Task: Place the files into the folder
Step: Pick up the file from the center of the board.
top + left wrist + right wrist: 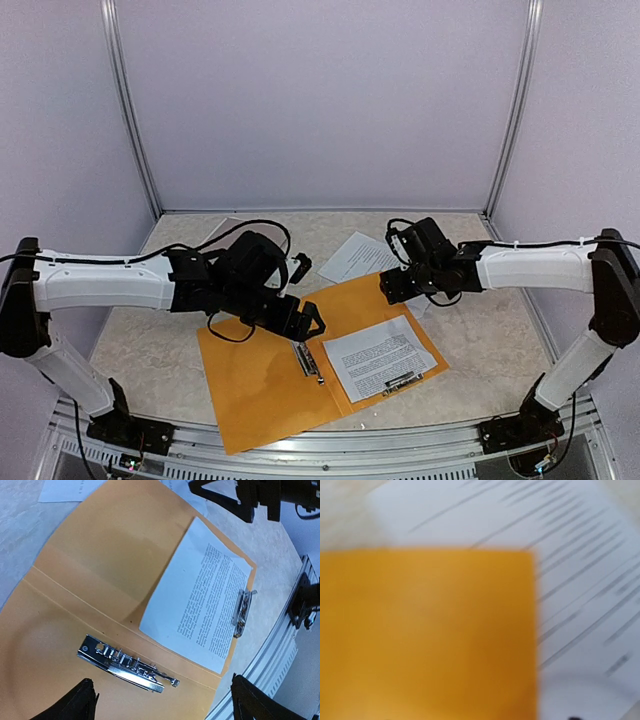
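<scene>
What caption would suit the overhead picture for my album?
Left gripper and right gripper above an open orange folder holding one printed sheet; another sheet lies behind it.

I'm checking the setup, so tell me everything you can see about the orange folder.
The orange card folder lies open and flat on the table. A metal binder mechanism runs beside its centre crease. One printed sheet rests on its right half, under a metal clip at the near edge.
</scene>
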You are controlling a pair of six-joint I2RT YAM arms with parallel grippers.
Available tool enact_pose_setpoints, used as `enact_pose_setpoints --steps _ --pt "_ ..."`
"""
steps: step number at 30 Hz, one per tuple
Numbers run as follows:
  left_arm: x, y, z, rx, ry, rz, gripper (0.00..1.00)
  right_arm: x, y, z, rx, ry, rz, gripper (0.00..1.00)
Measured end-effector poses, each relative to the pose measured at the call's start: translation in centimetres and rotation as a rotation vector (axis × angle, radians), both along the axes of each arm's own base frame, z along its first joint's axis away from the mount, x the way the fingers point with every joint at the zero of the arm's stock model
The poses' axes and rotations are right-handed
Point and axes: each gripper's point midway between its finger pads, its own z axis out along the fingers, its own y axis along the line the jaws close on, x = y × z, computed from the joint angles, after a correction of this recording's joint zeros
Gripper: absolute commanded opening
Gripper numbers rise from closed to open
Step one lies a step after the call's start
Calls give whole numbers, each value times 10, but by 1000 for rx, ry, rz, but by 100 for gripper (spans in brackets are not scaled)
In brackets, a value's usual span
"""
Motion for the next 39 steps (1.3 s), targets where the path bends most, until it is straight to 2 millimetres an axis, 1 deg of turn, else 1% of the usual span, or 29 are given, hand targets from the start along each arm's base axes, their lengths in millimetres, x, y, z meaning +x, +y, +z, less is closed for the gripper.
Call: enact_pose_setpoints --steps 1,3,5,8,10,12,14,16,18,20,22,23,26,30,36,39 --pt "11 4 4 -17 1 32 98 10 -4 1 -3 -5 -20 82" --pt "38 17 11 -54 7 118 99 37 -18 4 -20 -16 -67 84" --pt "63 30 16 -88 17 190 99 60 -36 4 -31 -22 -123 85" --pt "95 44 27 -125 19 268 99 89 -66 1 -36 -15 -201 87" --pt "110 44 34 -147 15 284 99 105 -87 -2 -41 -8 -246 87" --pt "123 38 40 -168 15 287 99 123 -108 -5 -40 1 -291 87" --pt "138 32 44 -182 19 289 99 136 -125 -8 -40 13 -322 87" --pt "154 25 43 -192 30 291 98 148 -140 -13 -35 25 -348 87" --pt "170 22 37 -195 46 300 96 155 -155 -19 -28 42 -372 87" --pt "190 20 27 -195 63 314 93 158 -165 -27 -18 63 -388 87" --pt "210 19 13 -190 82 329 91 158 -171 -34 -7 83 -394 86" --pt "216 18 7 -189 94 331 91 158 -173 -38 0 94 -394 86" --pt "240 14 -17 -183 128 344 88 158 -172 -45 16 116 -388 86" --pt "259 2 -40 -187 164 345 87 157 -166 -52 51 138 -378 85" --pt "284 -21 -57 -220 198 346 83 156 -159 -69 100 175 -370 83" --pt "291 -27 -66 -226 213 351 82 152 -158 -78 112 197 -369 83"
